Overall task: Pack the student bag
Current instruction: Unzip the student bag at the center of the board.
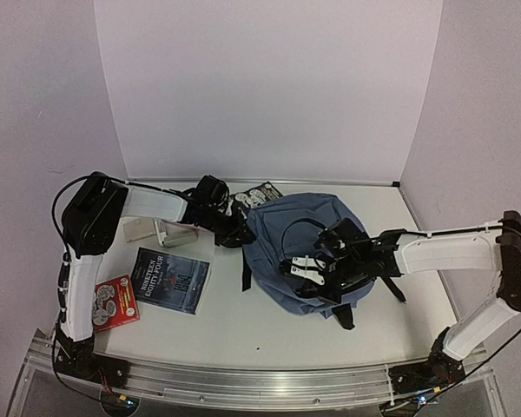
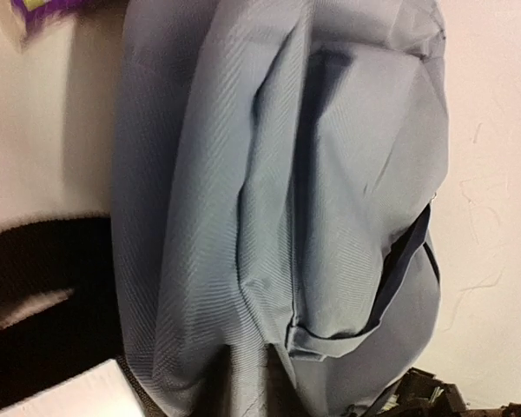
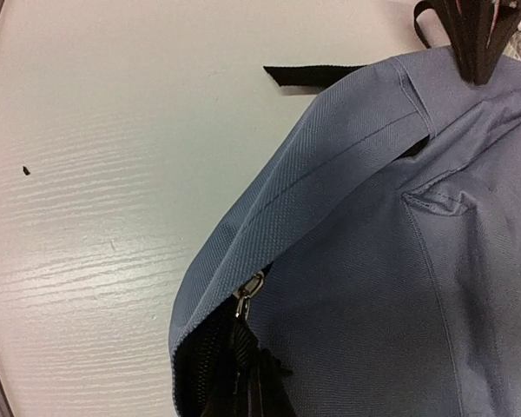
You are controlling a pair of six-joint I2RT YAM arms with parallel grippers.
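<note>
Lying mid-right on the tabletop (image 1: 243, 328), the student bag (image 1: 282, 224) has a dark book (image 1: 169, 280) and a red booklet (image 1: 115, 302) side by side at its left. The left arm (image 1: 156, 204) reaches the bag's left edge, the left jaws slightly open. The right arm (image 1: 443, 252) stretches over the bag, right jaws clenched.

Blue-grey student bag (image 1: 273, 243) lies slumped on the table (image 1: 217, 323), right of centre.
</note>
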